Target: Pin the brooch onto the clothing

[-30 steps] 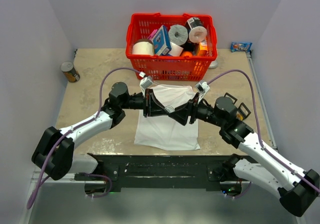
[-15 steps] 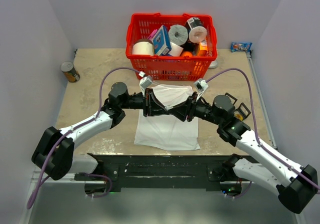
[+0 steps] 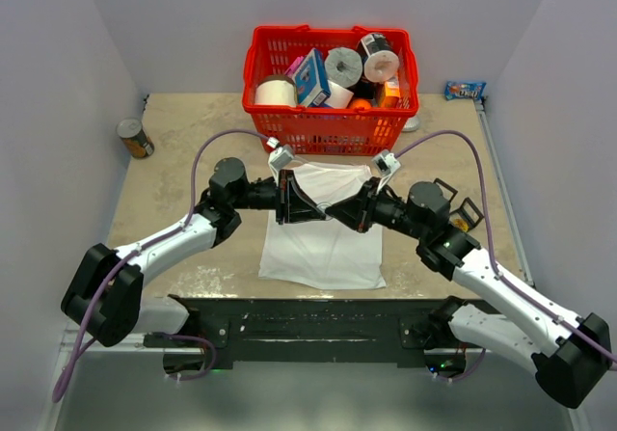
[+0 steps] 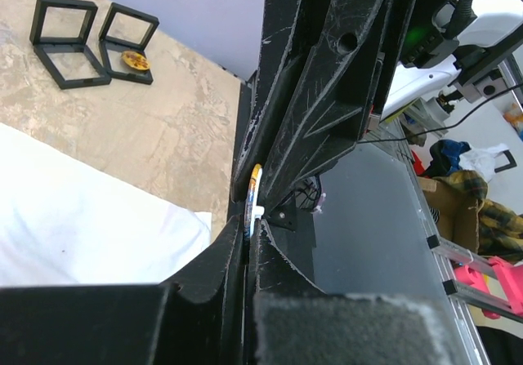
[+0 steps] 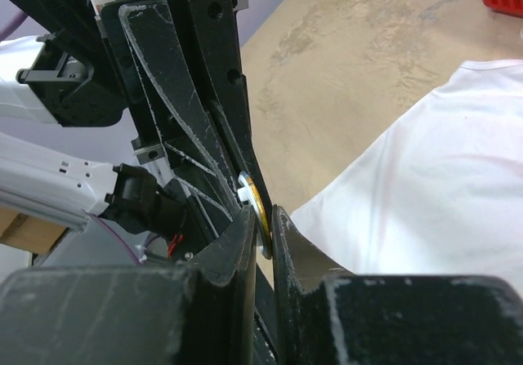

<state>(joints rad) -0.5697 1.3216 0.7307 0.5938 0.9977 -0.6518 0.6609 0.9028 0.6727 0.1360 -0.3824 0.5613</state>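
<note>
The brooch (image 4: 255, 195) shows edge-on as a thin gold disc with a white stub, pinched between the tips of my left gripper (image 4: 248, 228), which is shut on it. In the right wrist view the brooch (image 5: 260, 206) also sits between the tips of my right gripper (image 5: 263, 220), whose jaws stand closed against it. Both grippers meet tip to tip, the left gripper (image 3: 318, 206) and the right gripper (image 3: 338, 209), high above the upper part of the clothing (image 3: 318, 250). This white T-shirt lies flat on the table.
A red basket (image 3: 253, 74) full of rolls and boxes stands just behind the shirt. A can (image 3: 135, 138) stands at the far left and a blue packet (image 3: 464, 90) at the far right. Black square frames (image 4: 69, 42) lie right of the shirt.
My right gripper has moved left to the left gripper's tips and closed its jaws around the brooch. The left arm has not moved.
</note>
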